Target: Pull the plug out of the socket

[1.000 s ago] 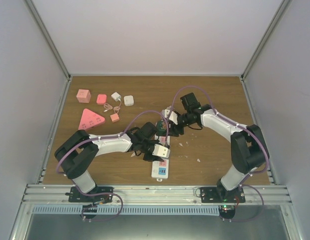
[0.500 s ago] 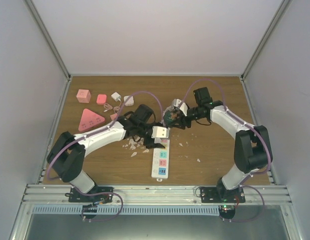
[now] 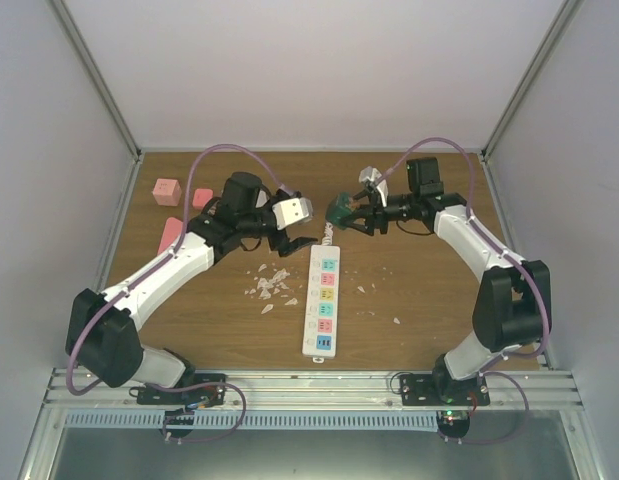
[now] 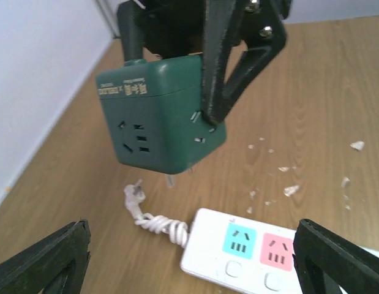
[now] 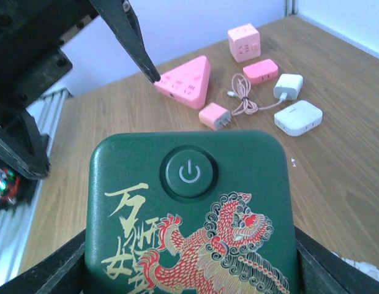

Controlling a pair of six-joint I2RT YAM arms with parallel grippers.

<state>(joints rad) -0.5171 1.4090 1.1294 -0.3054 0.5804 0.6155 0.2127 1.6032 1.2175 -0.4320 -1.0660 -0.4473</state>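
Green plug (image 3: 339, 208) hangs above the pastel socket (image 3: 323, 300).

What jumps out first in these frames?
The right hand holds a dark green plug in the air just past the far end of the pastel strip, which lies mid-table. The left hand gapes open and empty beside it. White crumbs litter the wood left of the strip.

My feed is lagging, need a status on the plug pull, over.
Left gripper open, holding nothing. Right gripper shut on green cube plug, prongs clear of the socket. White crumbs beside it, nothing blocking.
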